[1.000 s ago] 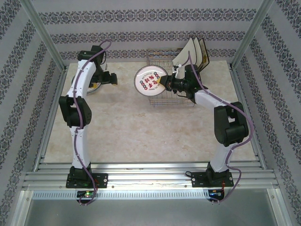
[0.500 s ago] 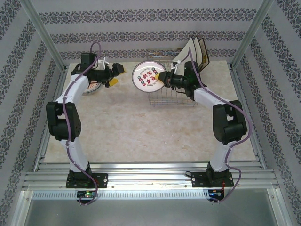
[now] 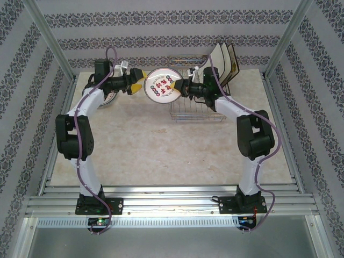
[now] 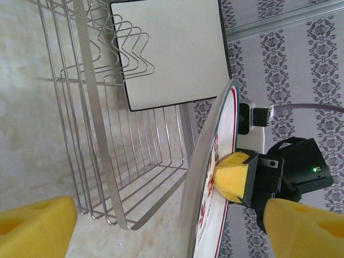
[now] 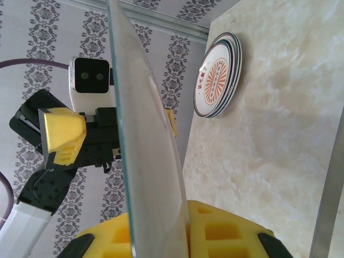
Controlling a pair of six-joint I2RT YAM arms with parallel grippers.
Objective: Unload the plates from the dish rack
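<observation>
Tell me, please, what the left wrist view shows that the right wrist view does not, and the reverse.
Left wrist view adds: the dish rack, with a square cream plate standing in it. Right wrist view adds: a stack of round plates lying on the table. Shared: the round plate, seen edge-on, clamped in the right pincer, and the open left pincer facing it.
</observation>
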